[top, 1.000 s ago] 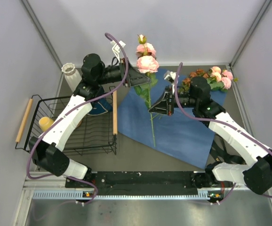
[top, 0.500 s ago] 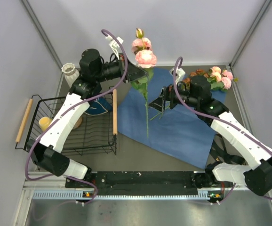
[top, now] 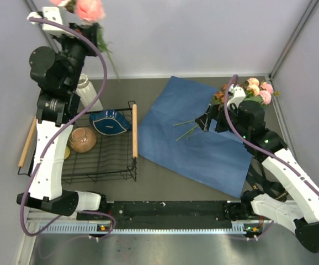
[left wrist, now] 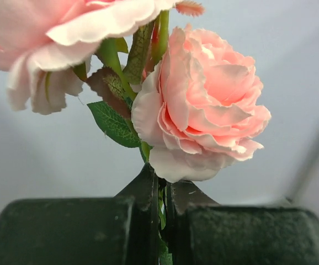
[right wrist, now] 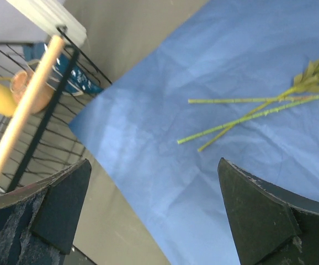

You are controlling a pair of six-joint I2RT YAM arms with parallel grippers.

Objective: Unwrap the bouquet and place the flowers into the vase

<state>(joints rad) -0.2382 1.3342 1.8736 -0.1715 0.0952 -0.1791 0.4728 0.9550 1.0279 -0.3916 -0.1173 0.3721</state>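
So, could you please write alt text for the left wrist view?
The left gripper, jaws shut, clamps a flower stem just beneath a full pink rose; a second pink bloom and green leaves sit upper left.

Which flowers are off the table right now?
The pink roses clamped in the left gripper, held high at far left; the other flowers lie on the blue paper.

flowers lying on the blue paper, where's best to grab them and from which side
Probably grip the bare green stems near the leaves, where they bunch together, coming straight down with the open right gripper turned across them. They lie flat on the blue paper and fan apart toward their cut ends.
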